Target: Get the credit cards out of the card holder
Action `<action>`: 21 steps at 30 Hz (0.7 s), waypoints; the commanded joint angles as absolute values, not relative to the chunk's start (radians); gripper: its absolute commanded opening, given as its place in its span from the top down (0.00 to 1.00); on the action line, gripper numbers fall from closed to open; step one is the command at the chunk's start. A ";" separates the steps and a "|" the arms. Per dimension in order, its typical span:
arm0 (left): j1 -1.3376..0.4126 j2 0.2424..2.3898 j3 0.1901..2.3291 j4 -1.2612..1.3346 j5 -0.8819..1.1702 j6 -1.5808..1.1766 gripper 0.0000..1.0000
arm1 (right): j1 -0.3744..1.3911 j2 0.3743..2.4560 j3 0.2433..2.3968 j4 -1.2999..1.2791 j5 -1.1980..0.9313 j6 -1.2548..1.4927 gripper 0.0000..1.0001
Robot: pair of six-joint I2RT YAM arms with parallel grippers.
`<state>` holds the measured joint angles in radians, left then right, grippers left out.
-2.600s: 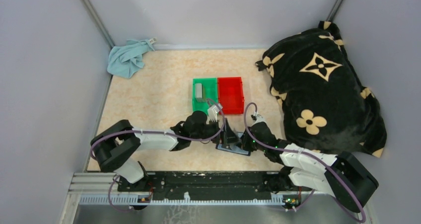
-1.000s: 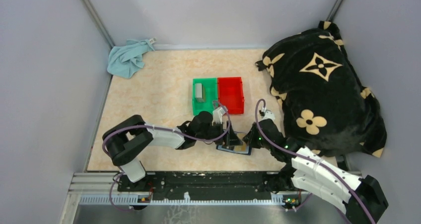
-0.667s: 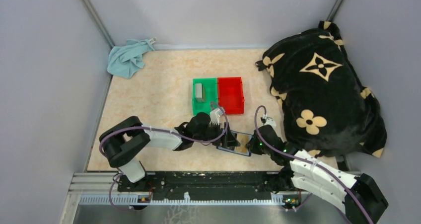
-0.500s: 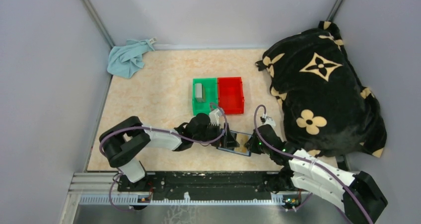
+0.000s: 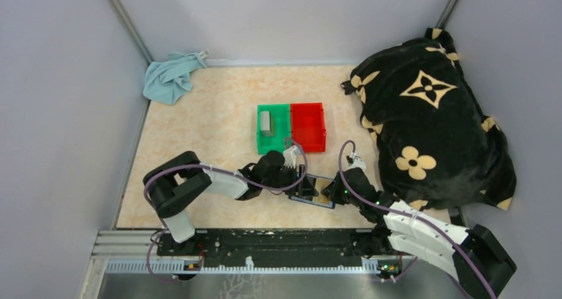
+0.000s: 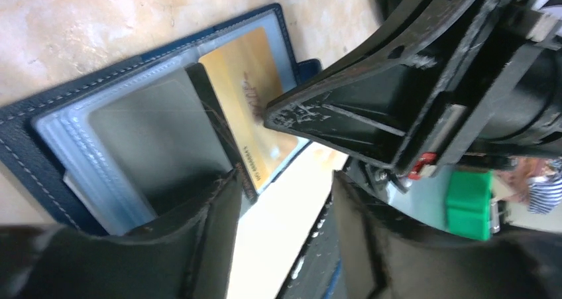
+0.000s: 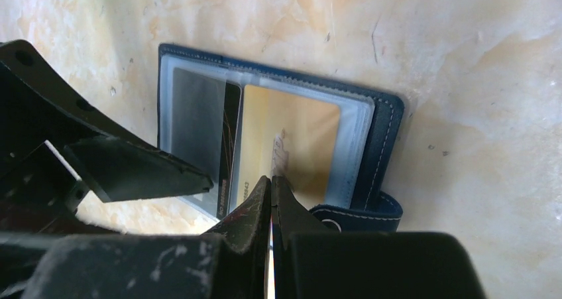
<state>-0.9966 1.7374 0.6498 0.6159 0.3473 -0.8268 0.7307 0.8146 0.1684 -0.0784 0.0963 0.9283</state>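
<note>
Near the arm bases, the card holder (image 7: 388, 146) lies open on the tabletop (image 5: 199, 133), with a tan-gold card (image 7: 298, 130) and a grey card (image 7: 195, 123) in its clear pockets. The right pincer (image 7: 270, 183), tips together, sits at the gold card's edge and seems to pin the wallet. The left pincer (image 6: 285, 226) hangs apart over the grey side. The step looks like drawing a card out, so next it must pinch an exposed edge. Farther off, the green bin (image 5: 278, 137) holds a grey item (image 5: 266, 122); the red bin (image 5: 308, 128) shows nothing inside.
</note>
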 commanded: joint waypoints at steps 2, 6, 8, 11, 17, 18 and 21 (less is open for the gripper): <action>-0.991 1.791 0.649 0.667 0.370 -0.833 0.67 | 0.735 0.792 0.117 -0.023 0.034 0.909 1.00; -0.989 1.767 0.629 0.663 0.359 -0.833 0.87 | 0.734 0.787 0.110 0.006 0.032 0.904 1.00; -0.989 1.738 0.625 0.652 0.359 -0.828 0.85 | 0.732 0.806 0.106 0.020 0.030 0.903 1.00; -0.989 1.675 0.622 0.627 0.357 -0.818 0.71 | 0.732 0.843 0.105 0.051 0.016 0.905 1.00; -0.986 1.538 0.601 0.530 0.298 -0.781 0.32 | 0.732 0.873 0.110 0.107 -0.002 0.910 1.00; -0.985 1.514 0.597 0.510 0.289 -0.776 0.31 | 0.732 0.876 0.115 0.105 -0.001 0.907 1.00; -0.981 1.474 0.565 0.477 0.250 -0.768 0.34 | 0.733 0.884 0.126 0.104 -0.004 0.901 1.00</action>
